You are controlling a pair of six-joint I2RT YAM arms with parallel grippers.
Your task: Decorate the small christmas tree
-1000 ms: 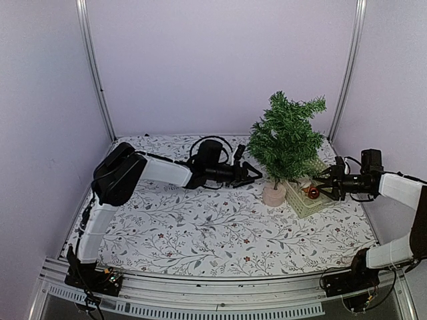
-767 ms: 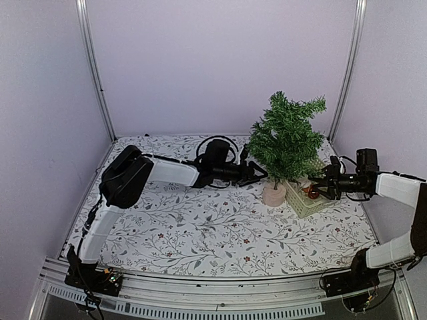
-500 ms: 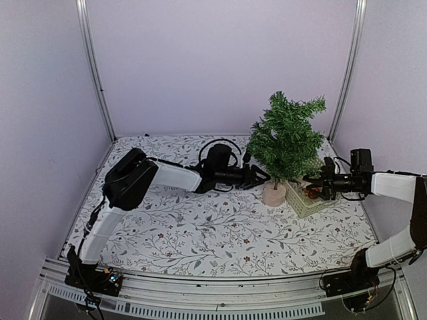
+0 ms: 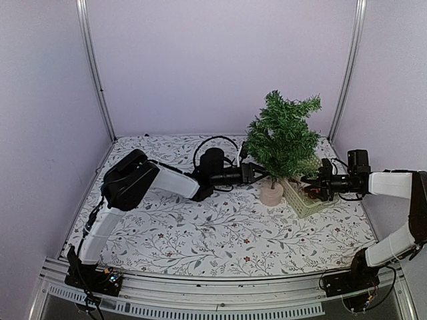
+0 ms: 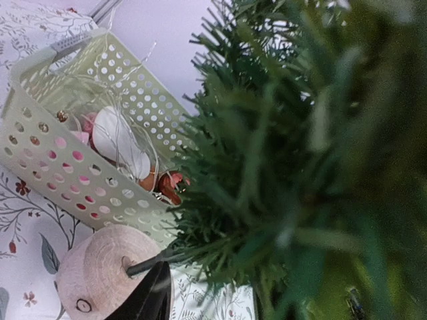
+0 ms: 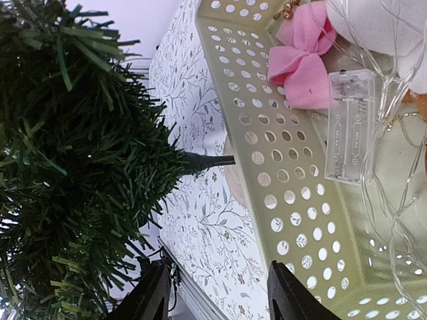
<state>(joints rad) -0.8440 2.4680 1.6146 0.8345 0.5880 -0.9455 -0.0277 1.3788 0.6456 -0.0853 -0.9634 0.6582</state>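
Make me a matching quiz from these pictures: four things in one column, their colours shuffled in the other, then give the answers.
Things:
1. small christmas tree
2. basket
3. bow
4. battery box

Colours:
A. pink
B. clear
C. dark green
D. pale yellow-green

Pairs: 1-C, 2-D, 3-A, 4-B.

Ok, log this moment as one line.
left gripper by small christmas tree trunk, state unclear | right gripper open, empty, at basket | pink bow in basket
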